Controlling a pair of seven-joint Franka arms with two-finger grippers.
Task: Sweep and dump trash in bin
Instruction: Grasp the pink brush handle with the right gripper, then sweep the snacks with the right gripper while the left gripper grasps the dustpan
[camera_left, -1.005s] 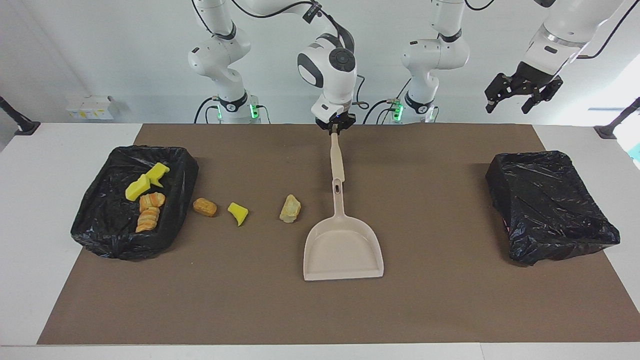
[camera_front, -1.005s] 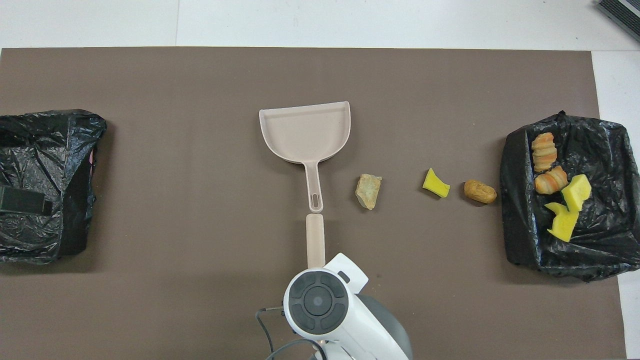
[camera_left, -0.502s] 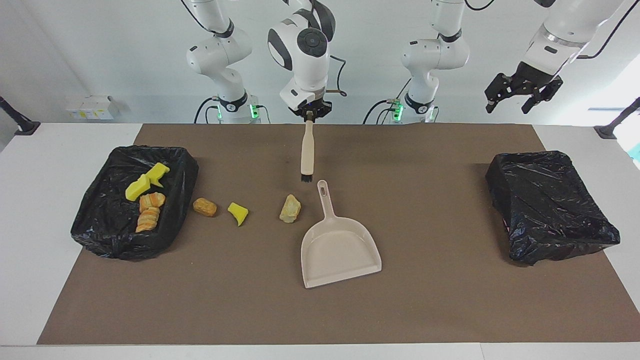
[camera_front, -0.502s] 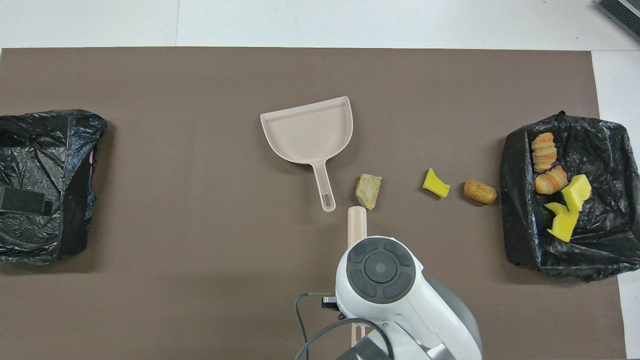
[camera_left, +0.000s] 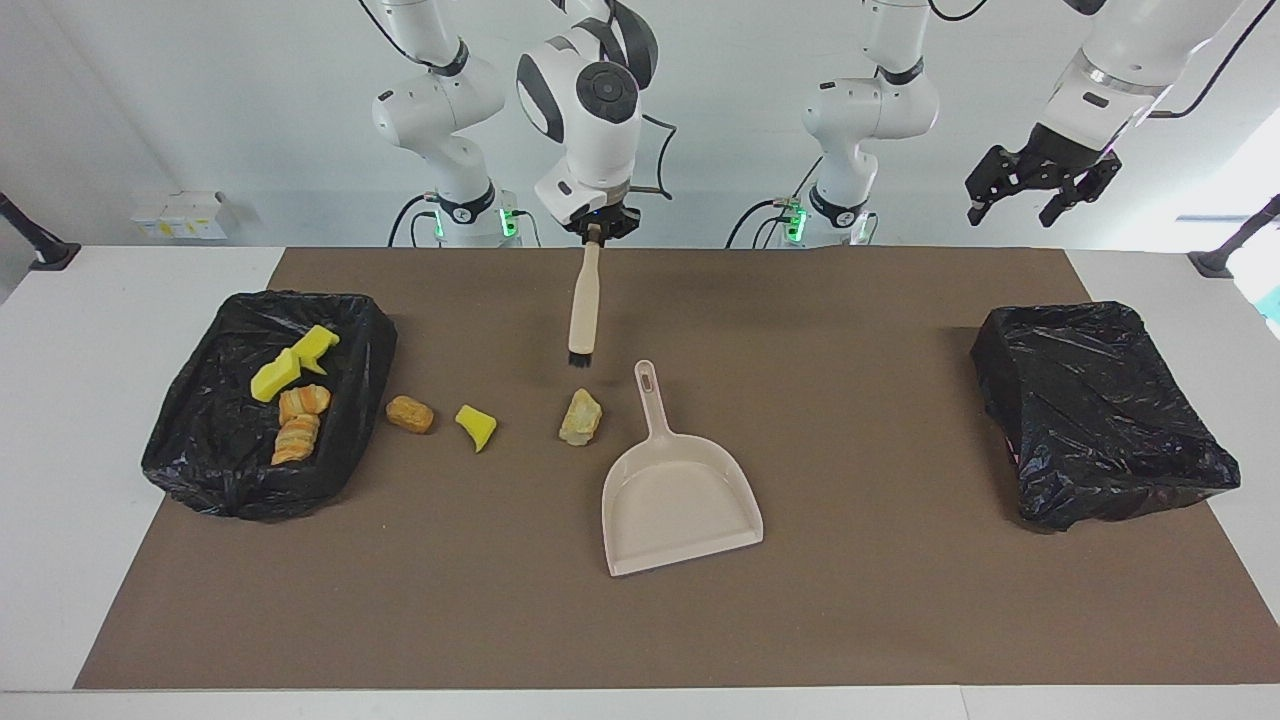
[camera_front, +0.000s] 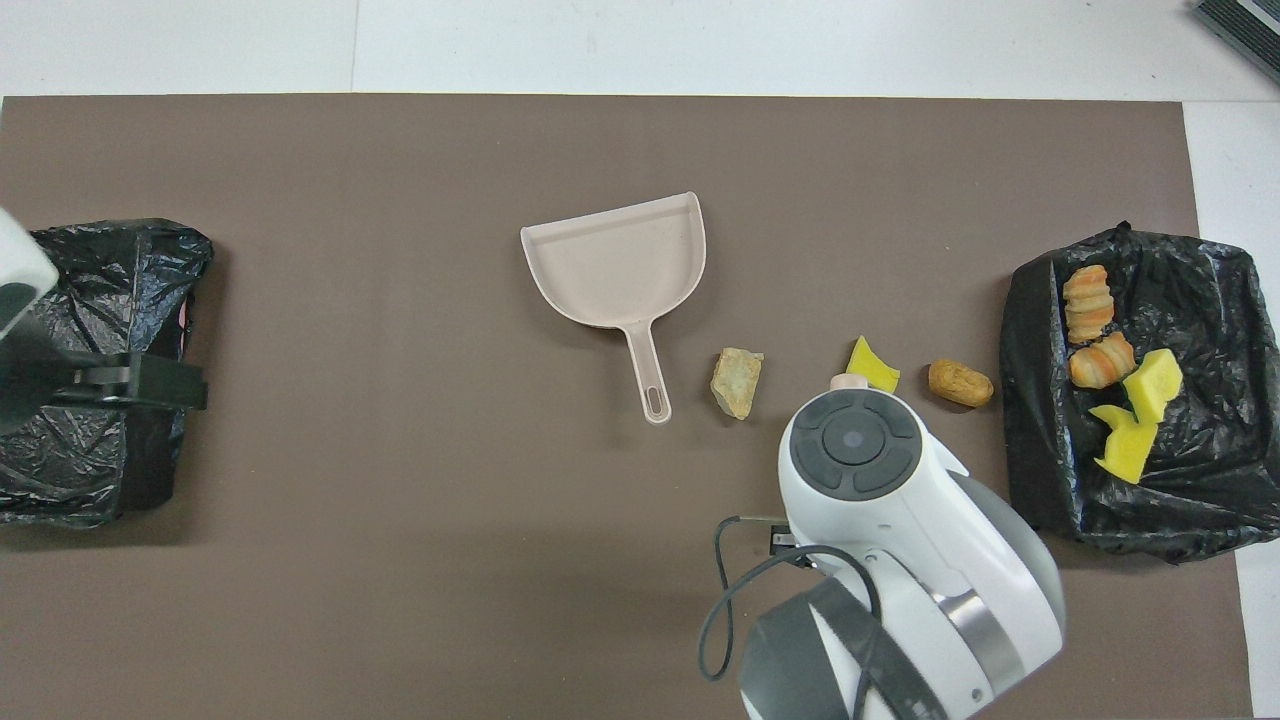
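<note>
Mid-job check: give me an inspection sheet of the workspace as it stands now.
Surface: brown mat on a white table.
Job's things: three trash scraps on the mat, tan bit, yellow wedge, brown chunk; four more inside the open bin at the right arm's end. Dustpan flat on the mat, unheld. Second bin at the left arm's end.
Clutter: nothing seen.
Grippers: right pincer shut on the brush, bristles hanging above the mat; left pincer open, raised, on the move.
Cables: at the arm bases and along the right arm.
Surroundings: small white box by the wall.
</note>
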